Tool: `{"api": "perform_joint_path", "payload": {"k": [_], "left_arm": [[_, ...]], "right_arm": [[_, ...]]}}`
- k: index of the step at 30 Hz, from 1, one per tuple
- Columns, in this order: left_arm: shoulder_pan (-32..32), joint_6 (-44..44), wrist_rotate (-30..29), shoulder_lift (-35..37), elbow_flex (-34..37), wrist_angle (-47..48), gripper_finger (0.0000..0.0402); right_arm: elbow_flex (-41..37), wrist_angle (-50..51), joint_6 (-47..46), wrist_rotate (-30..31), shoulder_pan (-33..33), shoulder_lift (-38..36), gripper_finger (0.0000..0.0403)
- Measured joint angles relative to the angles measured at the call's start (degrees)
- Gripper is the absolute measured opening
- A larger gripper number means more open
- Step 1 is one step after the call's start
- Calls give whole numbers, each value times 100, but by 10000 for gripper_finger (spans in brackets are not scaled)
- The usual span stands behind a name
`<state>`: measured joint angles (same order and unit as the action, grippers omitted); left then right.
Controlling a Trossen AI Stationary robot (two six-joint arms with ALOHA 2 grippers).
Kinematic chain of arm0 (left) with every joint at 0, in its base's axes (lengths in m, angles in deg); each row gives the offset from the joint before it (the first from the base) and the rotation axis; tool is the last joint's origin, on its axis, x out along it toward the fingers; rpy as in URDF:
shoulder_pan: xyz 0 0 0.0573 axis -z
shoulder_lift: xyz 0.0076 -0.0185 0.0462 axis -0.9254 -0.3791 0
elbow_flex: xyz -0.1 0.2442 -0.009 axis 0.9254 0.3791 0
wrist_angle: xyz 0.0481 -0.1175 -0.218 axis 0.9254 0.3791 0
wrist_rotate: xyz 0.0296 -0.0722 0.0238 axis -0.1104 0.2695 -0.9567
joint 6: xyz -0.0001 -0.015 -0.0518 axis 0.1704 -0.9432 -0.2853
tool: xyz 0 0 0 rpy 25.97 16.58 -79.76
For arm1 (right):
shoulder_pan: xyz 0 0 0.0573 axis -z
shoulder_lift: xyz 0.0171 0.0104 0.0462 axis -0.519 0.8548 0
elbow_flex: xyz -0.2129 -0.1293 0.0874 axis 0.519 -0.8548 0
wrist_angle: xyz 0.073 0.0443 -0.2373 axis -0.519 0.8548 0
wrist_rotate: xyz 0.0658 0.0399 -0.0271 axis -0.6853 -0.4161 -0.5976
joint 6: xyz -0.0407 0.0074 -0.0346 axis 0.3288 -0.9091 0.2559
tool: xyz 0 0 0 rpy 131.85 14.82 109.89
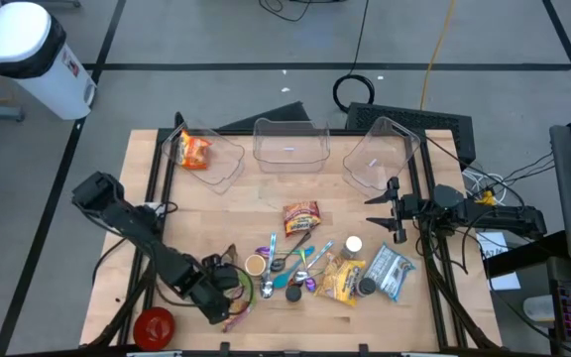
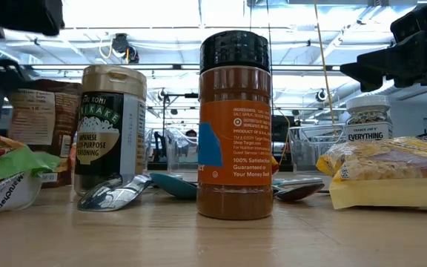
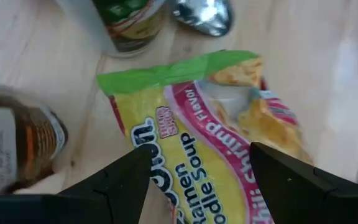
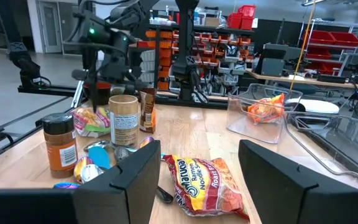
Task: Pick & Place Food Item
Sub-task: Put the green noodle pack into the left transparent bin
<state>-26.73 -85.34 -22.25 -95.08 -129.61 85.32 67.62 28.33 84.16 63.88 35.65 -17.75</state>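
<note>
Near the front-left of the wooden table (image 1: 266, 193), the left gripper (image 3: 197, 180) hangs low over a yellow ramen noodle soup packet with a green top edge (image 3: 197, 118) — its two dark fingers stand apart on either side of the packet, jaws open and not closed on it. Just beside that packet are a furikake rice seasoning jar (image 2: 110, 130), a dark-labelled bottle (image 3: 14, 149) and a metal spoon (image 3: 204, 15).

Over at the table's right edge, the right gripper (image 1: 393, 210) hovers above the surface with its fingers parted, holding nothing. Ahead of it lies a second ramen packet, brown and orange (image 4: 205, 183), flat on the wood near the middle.

Along the far edge stand three clear plastic bins: the left bin (image 1: 228, 159) holds an orange snack bag (image 1: 194, 151), while the middle bin (image 1: 290, 144) and right bin (image 1: 380, 149) show nothing inside.

Close to the front sits a cluster — an orange spice shaker with a black cap (image 2: 235, 126), an "Everything" seasoning jar (image 2: 368, 119), a yellow bag (image 2: 388, 174) and several spoons. A red lid-like disc (image 1: 154, 324) lies at the front-left corner.
</note>
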Motion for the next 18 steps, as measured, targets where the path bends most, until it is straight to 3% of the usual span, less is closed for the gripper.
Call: {"api": "perform_joint_path", "payload": {"k": [12,18], "left_arm": [[-202,-181,301,-137,-9,-9,270],[-170,-326,257,-140,-9,-9,212]], "right_arm": [[-1,0,0,0,1,-2,210],[0,0,0,0,0,0,210]]}}
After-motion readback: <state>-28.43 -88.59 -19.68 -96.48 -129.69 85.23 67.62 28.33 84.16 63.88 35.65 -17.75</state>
